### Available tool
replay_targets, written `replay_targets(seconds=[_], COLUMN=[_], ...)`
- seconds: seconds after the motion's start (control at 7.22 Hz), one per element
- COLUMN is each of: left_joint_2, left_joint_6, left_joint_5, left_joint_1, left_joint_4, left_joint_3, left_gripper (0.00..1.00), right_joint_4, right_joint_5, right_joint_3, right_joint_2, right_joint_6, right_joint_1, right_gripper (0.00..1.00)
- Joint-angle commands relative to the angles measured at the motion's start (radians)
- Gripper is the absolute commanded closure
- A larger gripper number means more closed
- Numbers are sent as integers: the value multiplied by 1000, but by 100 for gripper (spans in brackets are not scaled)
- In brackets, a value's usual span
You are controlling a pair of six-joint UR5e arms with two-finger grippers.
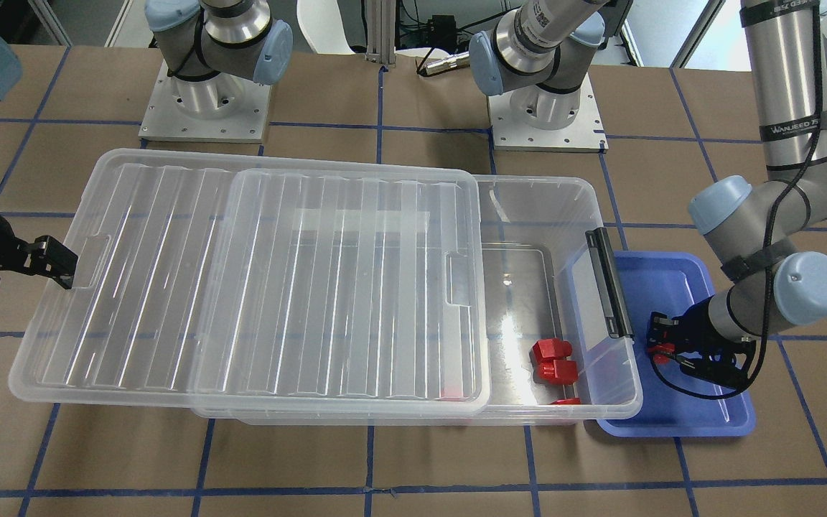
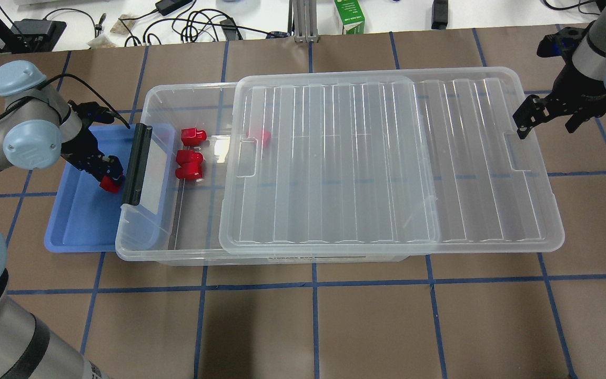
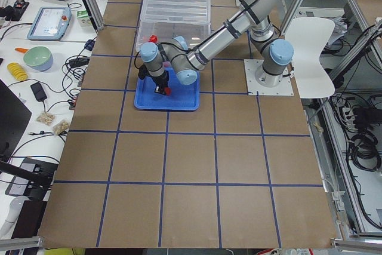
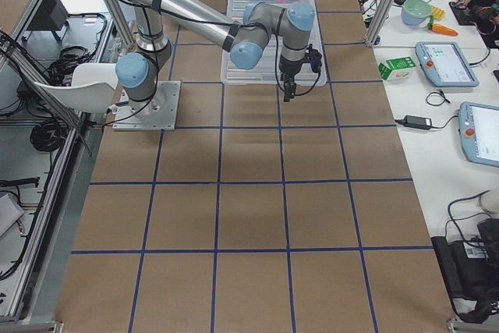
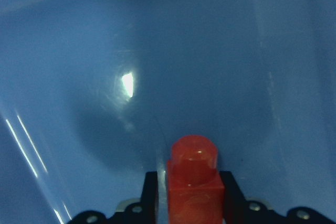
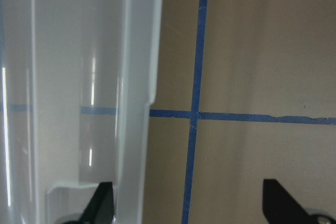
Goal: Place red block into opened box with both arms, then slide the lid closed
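Note:
My left gripper (image 2: pixel 107 176) hangs low over the blue tray (image 2: pixel 77 226), shut on a red block (image 2: pixel 109 183). The left wrist view shows that red block (image 5: pixel 195 156) pinched between the black fingers (image 5: pixel 149 190), stub pointing outward. The clear box (image 2: pixel 148 105) is open at its left end, beside the black bar (image 2: pixel 137 163). Several red blocks (image 2: pixel 189 158) lie inside, one blurred under the lid (image 2: pixel 387 158). The lid covers the rest and overhangs to the right. My right gripper (image 2: pixel 524 121) stands open at the lid's right short end, with the rim (image 6: pixel 134 103) just inside one finger.
The tray touches the box's left short side. Both arm bases (image 1: pixel 205 108) stand behind the box in the front-facing view. A green carton (image 2: pixel 349 15) and cables lie beyond the far table edge. Brown tabletop with blue tape lines stretches in front of the box.

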Motion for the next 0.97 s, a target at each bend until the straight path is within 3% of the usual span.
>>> replay_targets(seconds=[0.0, 0.28, 0.55, 0.83], left_joint_2=[23, 89, 175, 270], left_joint_6=[-1, -10, -60, -150], left_joint_5=[-5, 12, 12, 3], left_joint_1=[-11, -11, -12, -26], left_joint_4=[-18, -103, -373, -484], left_joint_3=[7, 79, 225, 265], left_gripper=[100, 100, 100, 100], right_joint_4=[0, 0, 0, 0], right_joint_5=[-15, -15, -19, -33], right_joint_3=[-1, -1, -1, 1], right_joint_2=[0, 0, 0, -2], right_joint_6=[0, -5, -14, -47], right_joint_1=[-2, -16, -33, -45], right_gripper=[0, 0, 0, 0])
